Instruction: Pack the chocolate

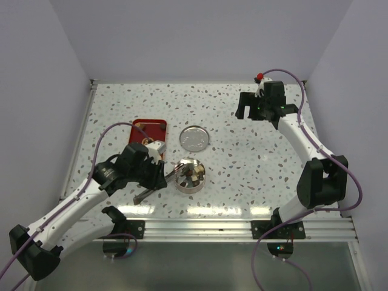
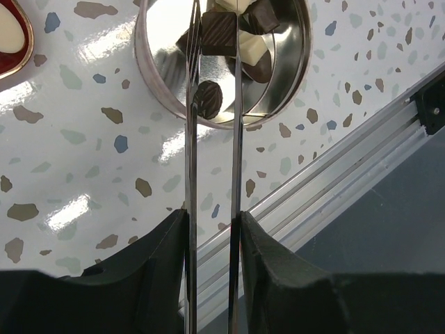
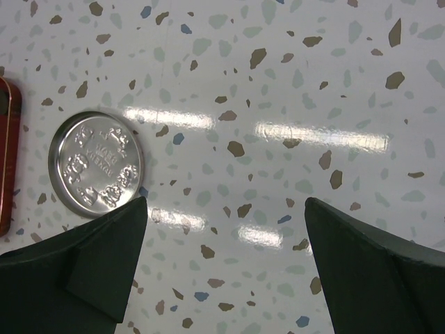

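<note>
My left gripper (image 2: 212, 214) is shut on a pair of thin metal tongs (image 2: 193, 139). Their tips reach over the round silver tin (image 2: 149, 69) and have a square dark chocolate (image 2: 219, 33) between them. Inside the tin lie more chocolate pieces: a round dark one (image 2: 208, 97), a cream one (image 2: 252, 47) and other dark ones. From above, the left gripper (image 1: 159, 173) sits just left of the tin (image 1: 191, 176). My right gripper (image 1: 250, 112) hangs open and empty at the back right, over bare table (image 3: 226, 202).
The tin's embossed lid (image 1: 194, 138) (image 3: 96, 165) lies flat behind the tin. A red tray (image 1: 148, 130) stands to its left, and a cream piece (image 2: 10, 31) shows in it. An aluminium rail (image 1: 242, 227) (image 2: 334, 153) runs along the near table edge.
</note>
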